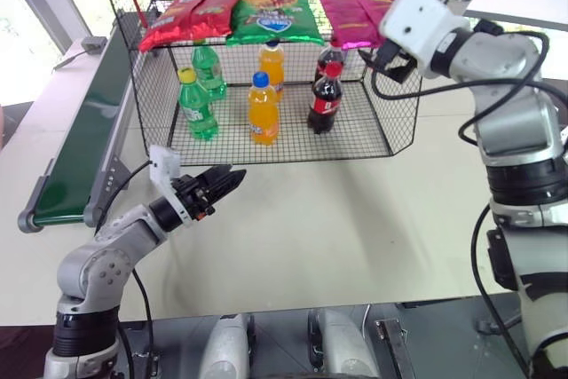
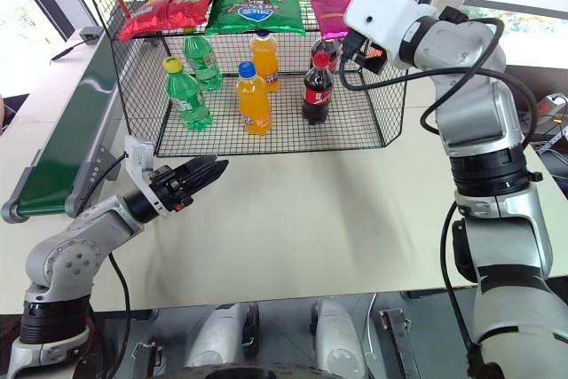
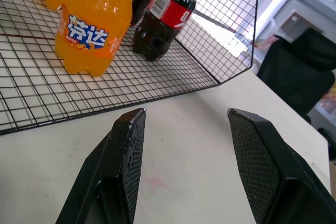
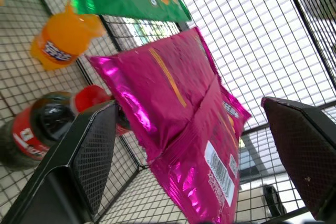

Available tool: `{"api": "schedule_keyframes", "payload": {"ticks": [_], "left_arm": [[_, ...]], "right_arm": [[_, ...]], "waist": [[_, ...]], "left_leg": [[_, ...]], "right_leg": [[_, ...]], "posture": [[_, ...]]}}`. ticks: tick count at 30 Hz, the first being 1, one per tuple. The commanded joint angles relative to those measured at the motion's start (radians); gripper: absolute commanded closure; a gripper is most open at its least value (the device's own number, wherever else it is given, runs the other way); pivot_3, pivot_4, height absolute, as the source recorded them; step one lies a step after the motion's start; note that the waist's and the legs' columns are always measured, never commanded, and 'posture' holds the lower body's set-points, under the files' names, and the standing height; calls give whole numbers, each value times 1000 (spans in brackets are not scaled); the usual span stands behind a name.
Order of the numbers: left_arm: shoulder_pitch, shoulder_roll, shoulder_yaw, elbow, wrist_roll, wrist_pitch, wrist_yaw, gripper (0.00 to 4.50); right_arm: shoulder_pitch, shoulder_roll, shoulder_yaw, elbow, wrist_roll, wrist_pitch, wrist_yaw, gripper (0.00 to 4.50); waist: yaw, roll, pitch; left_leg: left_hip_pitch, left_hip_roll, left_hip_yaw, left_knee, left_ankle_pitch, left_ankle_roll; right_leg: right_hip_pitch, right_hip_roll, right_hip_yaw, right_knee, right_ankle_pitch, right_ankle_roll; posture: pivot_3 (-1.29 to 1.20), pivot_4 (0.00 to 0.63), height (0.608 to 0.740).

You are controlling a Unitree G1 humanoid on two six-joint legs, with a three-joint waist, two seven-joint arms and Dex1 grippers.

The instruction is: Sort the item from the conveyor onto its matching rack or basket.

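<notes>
The item, a glossy magenta snack bag (image 1: 351, 11), lies flat at the right end of the black wire-grid rack shelf (image 4: 252, 35), beside a green chip bag. My right gripper (image 4: 189, 150) hovers level just in front of the bag. It is open, one finger on each side of the bag's near end, and holds nothing. My left gripper (image 1: 222, 182) is open and empty, low over the white table in front of the wire tray. The dark green conveyor (image 1: 80, 130) runs along the left with nothing on its visible belt.
A red chip bag (image 1: 191, 11) and a green chip bag (image 1: 275, 13) share the shelf. Beneath it, a walled wire tray (image 1: 355, 144) holds green, orange (image 3: 89, 24) and cola (image 1: 325, 99) bottles. Bare white table (image 1: 337, 219) lies in front of the tray.
</notes>
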Motion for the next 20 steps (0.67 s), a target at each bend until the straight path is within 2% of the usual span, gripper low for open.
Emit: {"api": "schedule_keyframes", "payload": {"ticks": [1,6,10,13,14,15,17,20], "left_arm": [[-17,0,-4,-13,8,-22,-18,1924],[-25,-5,23,-4,13,-34,-4,1924],[-36,-3,28,3,10,-37,-10,1924],[-26,-3,57,-34,21,-70,17,1924],[-20,4,68,-47,22,-71,27,1924],[-13,22,79,-67,14,-60,29,1924],[-4,55,101,-103,-9,-36,31,1924],[3,110,126,-139,-11,-19,41,1924]], "right_arm": [[5,-34,-44,-24,24,-86,7,39],[61,-88,-95,-72,93,-115,73,39],[72,-114,-110,-64,106,-142,71,39],[113,-112,-237,-178,344,5,185,39],[128,-103,-297,-224,448,105,202,39],[150,-90,-377,-266,585,255,204,39],[220,-81,-494,-314,764,446,208,39],[358,-42,-610,-338,923,587,179,39]], "waist": [[-1,0,0],[0,0,0],[0,0,0],[1,0,0],[1,0,0],[1,0,0],[3,0,0],[6,-1,0]], "left_leg": [[0,0,0,0,0,0],[0,0,0,0,0,0],[0,0,0,1,0,0],[0,0,0,0,0,0],[0,0,0,0,0,0],[0,0,-1,0,0,0],[-1,1,-2,0,0,0],[0,1,-5,0,0,0]], "right_leg": [[0,0,0,0,0,0],[0,0,0,0,0,0],[0,0,0,0,0,0],[0,0,0,0,0,0],[0,0,0,0,0,0],[0,0,0,-1,0,0],[0,0,-1,0,0,1],[2,0,-3,-1,-1,-1]], "posture": [[0,150,740],[0,150,740],[0,150,740],[0,150,740],[0,150,740],[0,150,740],[0,150,740],[0,150,740]]}}
